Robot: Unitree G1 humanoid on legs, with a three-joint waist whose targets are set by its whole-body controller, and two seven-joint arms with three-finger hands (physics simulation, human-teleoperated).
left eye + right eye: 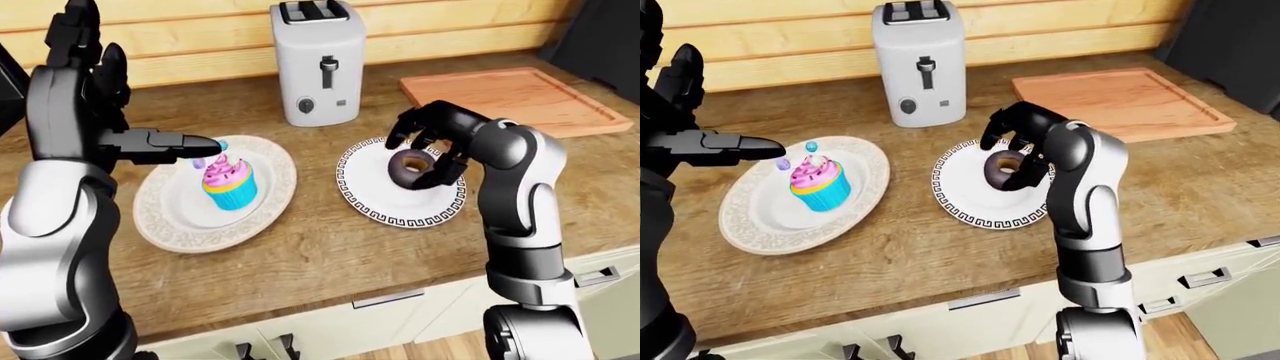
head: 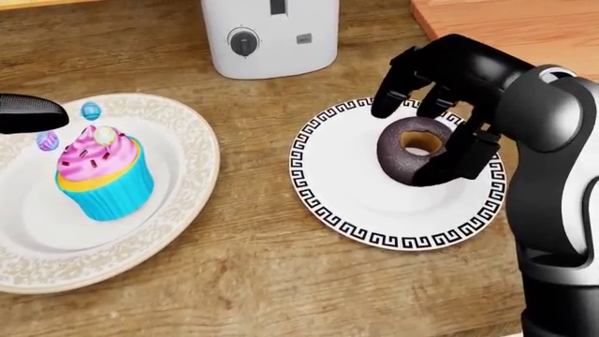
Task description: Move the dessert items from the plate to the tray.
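Right hand point(image 2: 440, 137) curled over the donut point(image 2: 412, 149), fingers point(image 2: 393, 91) spread above it and thumb at its right edge, not closed round it. Donut tilted on the patterned plate point(image 2: 346, 203), mid-table point(image 1: 300, 255). Left hand point(image 1: 80, 97) raised and open at left of the eye views, one finger point(image 1: 170, 142) pointing out just above the cupcake point(image 2: 101, 175). Cupcake on its side on the cream plate point(image 2: 187, 140), small coloured eggs beside its frosting. Toaster point(image 1: 318, 64) near the top; wooden tray point(image 1: 510, 97) at upper right, close to the patterned plate.
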